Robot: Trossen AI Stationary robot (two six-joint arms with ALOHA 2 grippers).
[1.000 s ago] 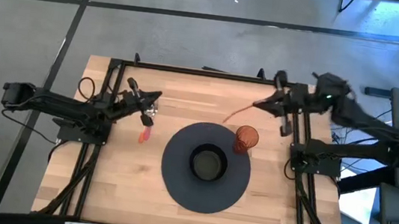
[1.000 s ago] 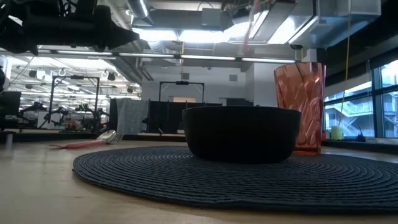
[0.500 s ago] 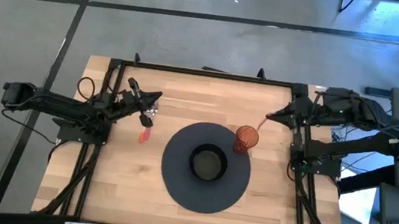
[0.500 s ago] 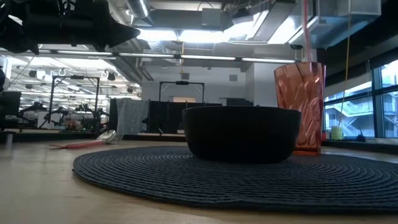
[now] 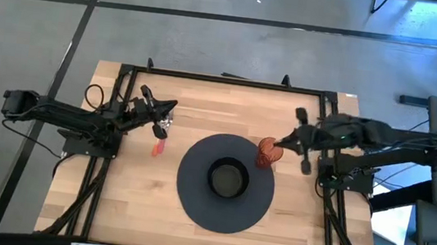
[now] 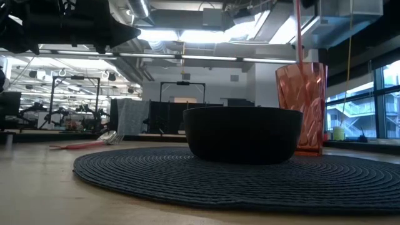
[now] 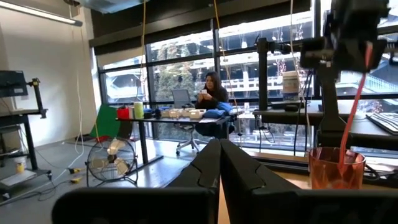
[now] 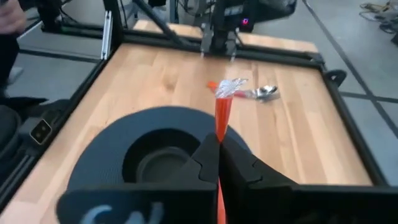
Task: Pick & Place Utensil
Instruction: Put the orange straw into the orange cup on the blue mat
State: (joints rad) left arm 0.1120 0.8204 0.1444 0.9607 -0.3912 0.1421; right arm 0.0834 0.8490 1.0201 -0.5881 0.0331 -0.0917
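A thin red-handled utensil (image 6: 298,31) stands nearly upright, its lower end inside the ribbed red cup (image 5: 270,151) at the right edge of the round dark mat. My right gripper (image 5: 281,140) is above the cup's right side, shut on the utensil's upper part. The right wrist view does not show the cup. A second utensil (image 5: 159,144), with a red handle and a shiny spoon head, lies flat on the wood left of the mat. My left gripper (image 5: 167,115) hangs shut above its head end, touching nothing. My right gripper pinches the utensil's red handle (image 8: 220,127) between its two fingers, coming slantwise from above and from the table's right. The handle runs on past the fingertips and down into the cup (image 7: 341,163). Whether its lower end touches the cup's bottom cannot be seen.
A black bowl (image 5: 227,179) sits in the middle of the dark woven mat (image 5: 193,198), just left of the cup. A black frame (image 5: 223,79) runs along the table's far edge and sides. Bare wood lies near and left of the mat. A person sits far off in the room.
My right gripper has carried the utensil from above the table's far right part toward the near edge and down to the cup. The utensil has tipped from slanting to nearly upright, and its lower end has gone into the cup.
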